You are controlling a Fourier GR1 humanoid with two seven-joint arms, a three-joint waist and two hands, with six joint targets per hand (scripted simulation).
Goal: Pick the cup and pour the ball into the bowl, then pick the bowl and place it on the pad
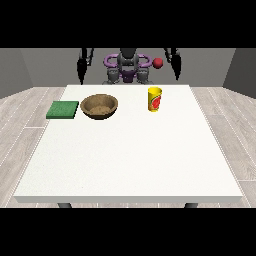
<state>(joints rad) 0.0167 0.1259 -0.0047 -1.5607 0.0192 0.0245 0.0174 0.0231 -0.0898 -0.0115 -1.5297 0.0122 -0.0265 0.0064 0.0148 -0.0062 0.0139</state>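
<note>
A yellow cup [155, 99] with a red label stands upright on the white table [130, 160], right of centre near the far edge. A red ball [158, 62] shows in the air above and behind the cup, beside the robot's shoulder. The brown wooden bowl [99, 106] sits left of the cup, with nothing visible inside it. A flat green pad [63, 109] lies just left of the bowl. The hand at the view's left [80, 76] and the hand at the view's right [177, 71] both hang beside the robot's body behind the table's far edge, fingers pointing down and holding nothing.
The table's near half stretches bare and white toward the camera. Grey wood floor surrounds the table on both sides. The robot's torso [128, 67] stands behind the middle of the far edge.
</note>
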